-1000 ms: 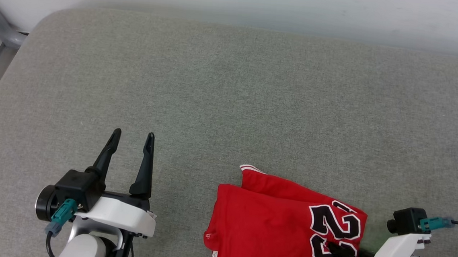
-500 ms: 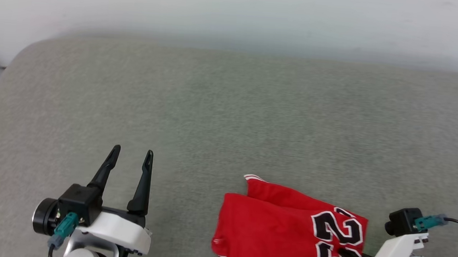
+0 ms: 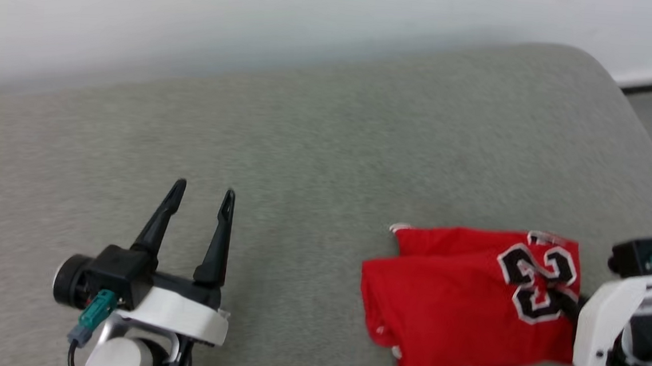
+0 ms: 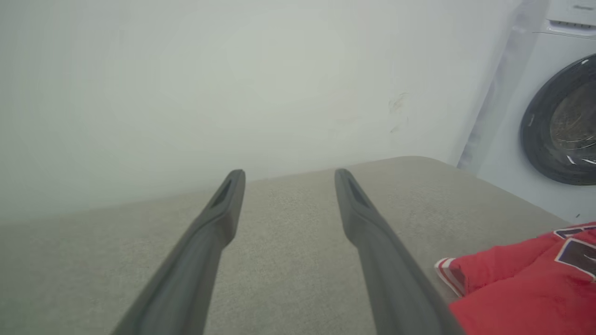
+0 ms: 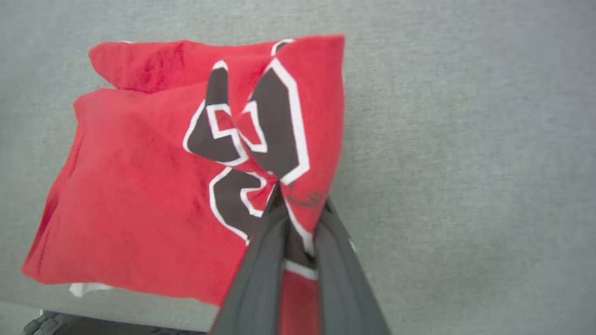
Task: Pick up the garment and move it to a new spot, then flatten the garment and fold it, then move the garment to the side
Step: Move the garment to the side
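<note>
Right gripper (image 5: 300, 202): jaws nearly shut, pinching a raised fold of the garment (image 5: 139, 200) just at the lower edge of the black-and-white number. In the right wrist view the red cloth puckers up between the two dark fingers (image 5: 260, 274) and the number creases toward the pinch. In the head view the right gripper (image 3: 564, 300) enters from the right and meets the garment's (image 3: 456, 295) right side.

Left gripper (image 3: 204, 190): jaws wide apart, holding nothing, above bare grey fabric on the bench's (image 3: 328, 149) left half, well apart from the garment. The left wrist view shows the left gripper (image 4: 288, 174) pointing toward the wall (image 4: 233, 83), with the garment (image 4: 526, 288) off to its right and a washing machine (image 4: 558, 125) beyond the bench's far right corner.

Garment position: folded, on the bench's right half, close to the front edge; a strip of red-and-white trim shows under its near edge.

Versus one second ago: the head camera has swung, so the far right corner of the bench now shows instead of the far left. The number lay flat then; it is bunched now. Left gripper's spread unchanged.
</note>
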Robot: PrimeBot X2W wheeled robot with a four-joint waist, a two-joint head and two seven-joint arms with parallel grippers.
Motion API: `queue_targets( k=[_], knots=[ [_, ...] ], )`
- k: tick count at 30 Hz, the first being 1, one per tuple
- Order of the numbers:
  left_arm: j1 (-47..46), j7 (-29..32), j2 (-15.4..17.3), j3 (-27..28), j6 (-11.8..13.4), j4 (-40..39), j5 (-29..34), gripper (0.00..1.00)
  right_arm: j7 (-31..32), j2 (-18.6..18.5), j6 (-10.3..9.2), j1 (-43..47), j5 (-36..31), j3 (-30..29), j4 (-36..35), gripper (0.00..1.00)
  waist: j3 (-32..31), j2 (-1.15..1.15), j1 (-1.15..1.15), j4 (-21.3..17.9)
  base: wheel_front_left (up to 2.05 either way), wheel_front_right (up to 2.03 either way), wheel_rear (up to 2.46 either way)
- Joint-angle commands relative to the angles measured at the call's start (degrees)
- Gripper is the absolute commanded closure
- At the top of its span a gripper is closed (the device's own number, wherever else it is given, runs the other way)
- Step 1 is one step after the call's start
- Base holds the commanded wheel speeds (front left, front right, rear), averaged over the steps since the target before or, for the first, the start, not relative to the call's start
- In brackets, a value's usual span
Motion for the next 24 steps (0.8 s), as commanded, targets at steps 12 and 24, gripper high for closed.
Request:
queue_targets(
  k=[12, 24],
  knots=[
    [-13.68, 4.53, 3.33, -2.63, -3.50, -5.21, 4.11, 0.00, -8.80, -4.64, -0.05, -20.64, -9.69, -8.11, 13.49, 1.00, 20.61, 0.00, 0.00, -9.91, 0.00, 0.00, 0.00],
    [-22.80, 7.67, 4.51, -4.00, -5.08, -8.72, 6.39, 0.00, -18.06, -6.77, -0.06, -31.13, -14.50, -19.06, 26.08, 0.82, 30.02, 0.00, 0.00, -6.21, 0.00, 0.00, 0.00]
  ],
)
